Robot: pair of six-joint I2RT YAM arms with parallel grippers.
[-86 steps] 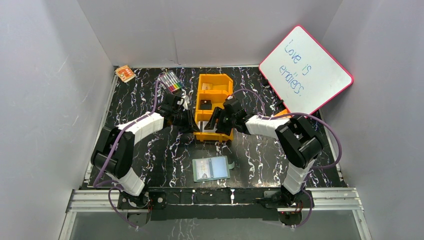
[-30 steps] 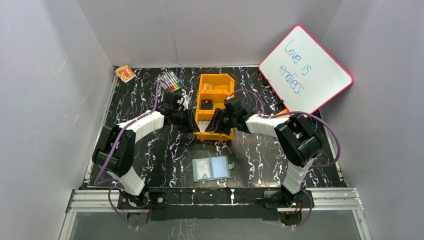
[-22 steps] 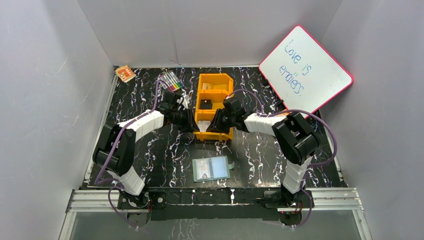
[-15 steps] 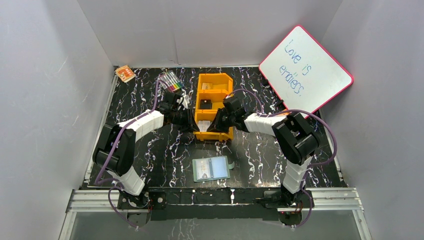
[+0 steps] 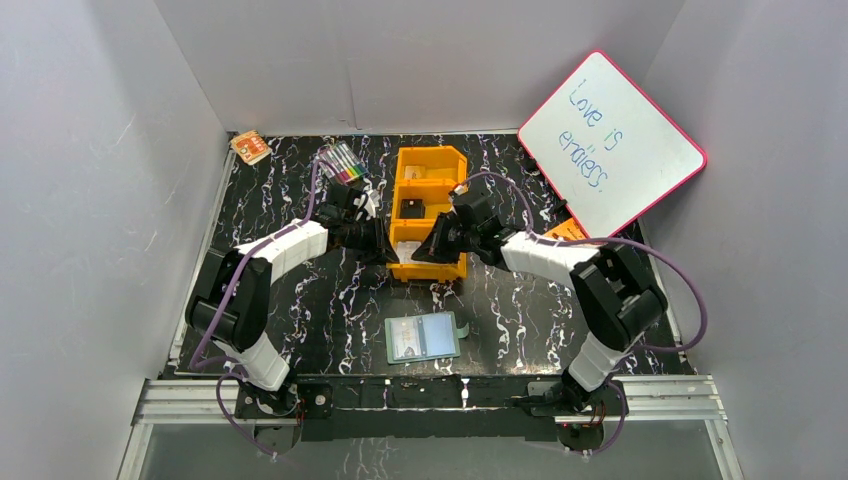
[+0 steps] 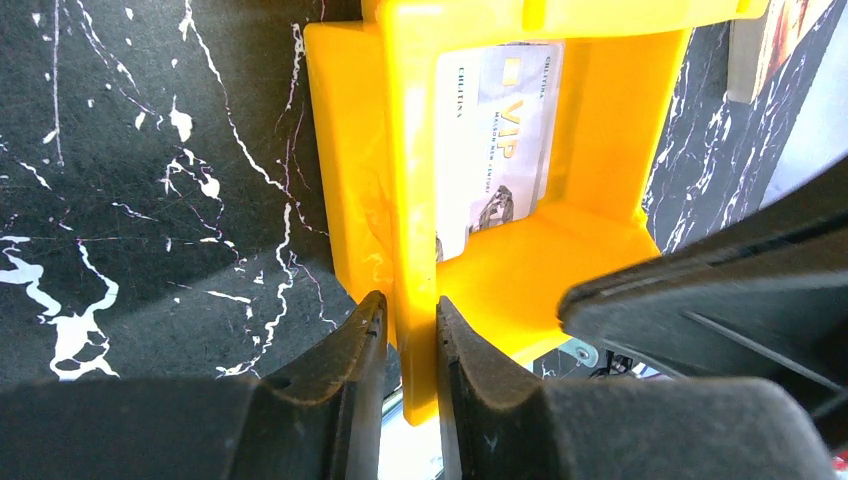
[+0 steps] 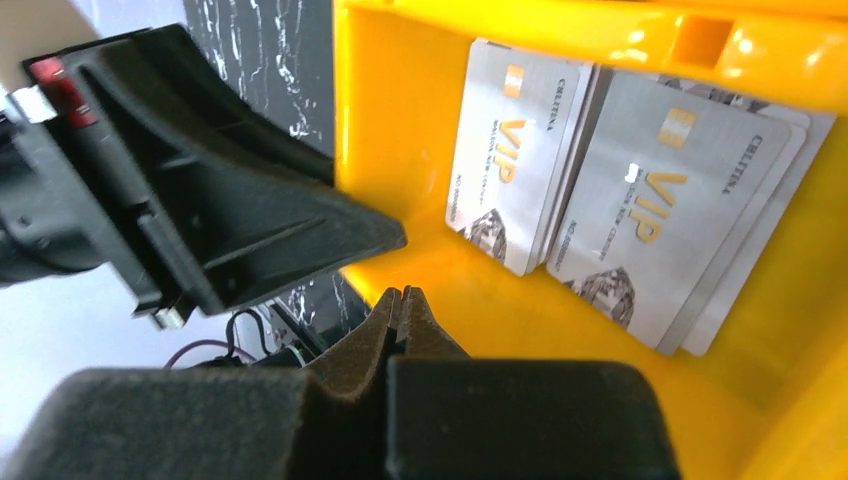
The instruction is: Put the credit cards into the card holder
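Nearest you, the card holder (image 5: 422, 337) is lying open on the table (image 5: 340, 300), well apart from both arms' tips; your left jaws are pinching the left wall of the orange tray (image 5: 445, 160), gap narrow; your right jaws are hanging pressed together, gripping nothing, over the tray's near compartment; the credit cards (image 7: 640, 200) are standing overlapped in that compartment, print showing.
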